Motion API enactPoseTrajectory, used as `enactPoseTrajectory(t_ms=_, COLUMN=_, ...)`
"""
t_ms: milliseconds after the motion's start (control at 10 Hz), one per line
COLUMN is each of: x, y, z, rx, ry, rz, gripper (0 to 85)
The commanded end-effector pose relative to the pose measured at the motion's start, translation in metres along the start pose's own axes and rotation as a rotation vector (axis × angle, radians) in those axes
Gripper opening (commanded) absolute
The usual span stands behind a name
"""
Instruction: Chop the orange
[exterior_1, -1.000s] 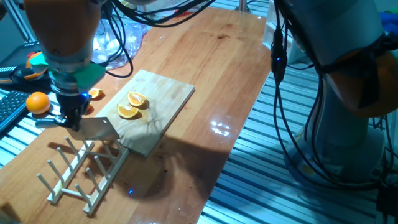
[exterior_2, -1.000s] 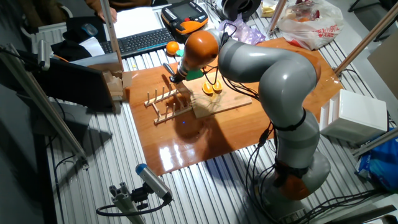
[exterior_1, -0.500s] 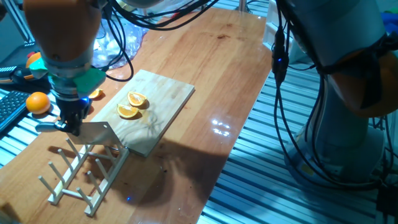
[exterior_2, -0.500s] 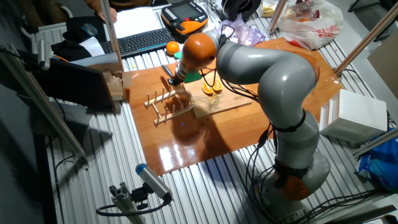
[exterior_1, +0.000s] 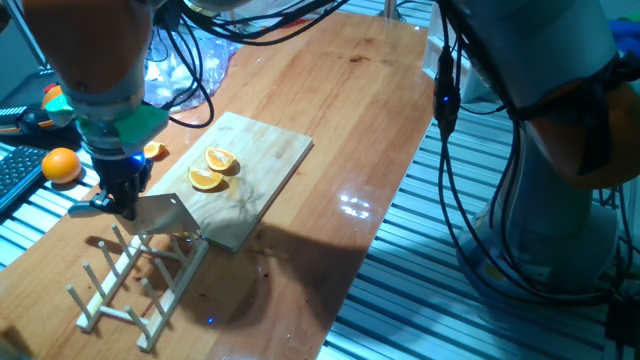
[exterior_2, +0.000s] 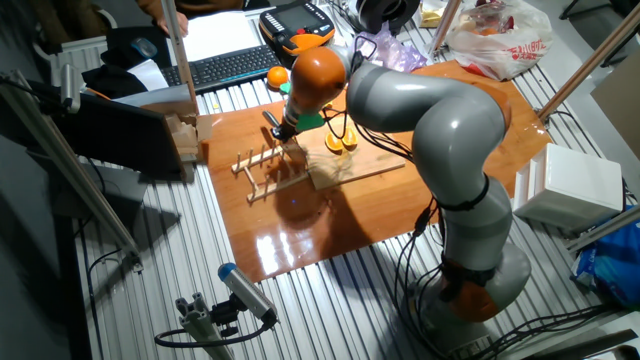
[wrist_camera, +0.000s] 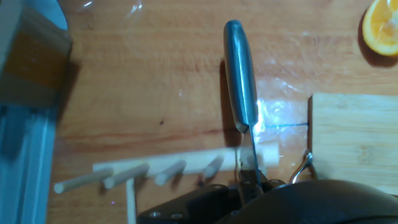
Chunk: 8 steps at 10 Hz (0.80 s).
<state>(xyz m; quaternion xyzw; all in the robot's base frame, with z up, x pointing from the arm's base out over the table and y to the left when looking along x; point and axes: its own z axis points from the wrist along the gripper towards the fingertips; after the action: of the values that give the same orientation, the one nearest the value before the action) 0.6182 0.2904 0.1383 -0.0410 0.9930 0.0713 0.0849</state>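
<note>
The orange lies as two wedge-shaped pieces (exterior_1: 212, 169) on the wooden cutting board (exterior_1: 270, 160), also seen as the pieces (exterior_2: 340, 141) on the board (exterior_2: 355, 167) in the other fixed view. My gripper (exterior_1: 121, 196) (exterior_2: 283, 131) hangs left of the board, above the wooden rack, shut on a knife. Its flat blade (exterior_1: 160, 212) points toward the board's near corner. In the hand view the knife's metal handle (wrist_camera: 240, 78) runs away from my gripper (wrist_camera: 249, 182). An orange piece is at the top right of that view.
A wooden peg rack (exterior_1: 130, 275) (exterior_2: 268, 165) (wrist_camera: 155, 174) sits under the knife. A whole orange (exterior_1: 62, 163) (exterior_2: 277, 75) and a small orange wedge (exterior_1: 153, 150) (wrist_camera: 382, 28) lie left of the board. A keyboard (exterior_2: 215, 68) and plastic bags (exterior_2: 495, 35) lie beyond.
My gripper and the knife have shifted slightly toward the board's corner. The orange pieces have stayed put.
</note>
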Motion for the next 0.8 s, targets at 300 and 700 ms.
enactPoseTrajectory(t_ms=300, x=-0.0019, y=0.0060, z=-0.0082, rx=-0.014, ry=-0.005, rz=0.018, gripper=0.0)
enactPoseTrajectory(t_ms=700, x=0.0047, y=0.0072, z=-0.0062, rx=0.017, ry=0.001, rz=-0.011, gripper=0.0)
